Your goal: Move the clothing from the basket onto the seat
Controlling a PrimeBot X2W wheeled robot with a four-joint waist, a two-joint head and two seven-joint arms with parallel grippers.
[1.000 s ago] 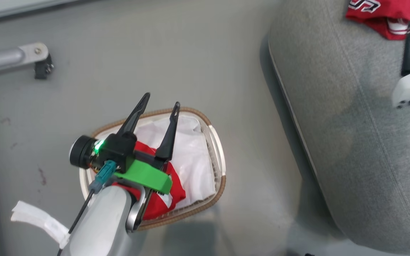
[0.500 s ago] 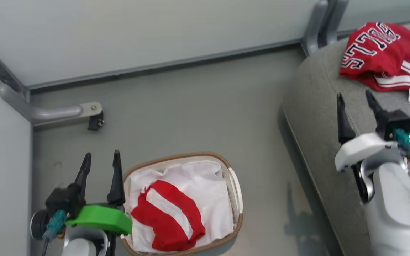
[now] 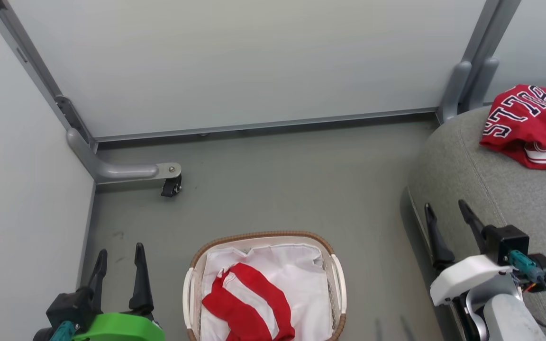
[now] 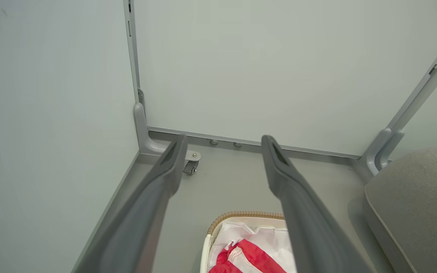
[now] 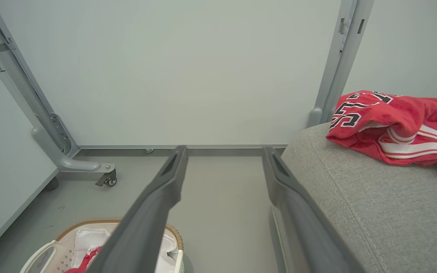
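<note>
Head view: a striped red garment point(image 3: 249, 305), red with a broad white band, lies crumpled in the near left part of the basket point(image 3: 259, 235), on top of the white liner point(image 3: 301, 274). The basket stands on the grey floor point(image 3: 277, 189), near the middle of the scene. The lettered red garment point(image 3: 524, 123), its dark block letters edged in white, lies heaped on the far part of the seat point(image 3: 467, 180) at the right, well apart from the basket. The left gripper point(image 3: 120, 248) hangs just left of the basket, its fingers spread with nothing between them. The right gripper point(image 3: 445, 203) hovers over the seat's near left edge, fingers likewise spread and empty. Farther off at the left, a caster wheel point(image 3: 170, 186) under a grey frame foot point(image 3: 126, 171) stands before the pale wall panels point(image 3: 254, 66).
</note>
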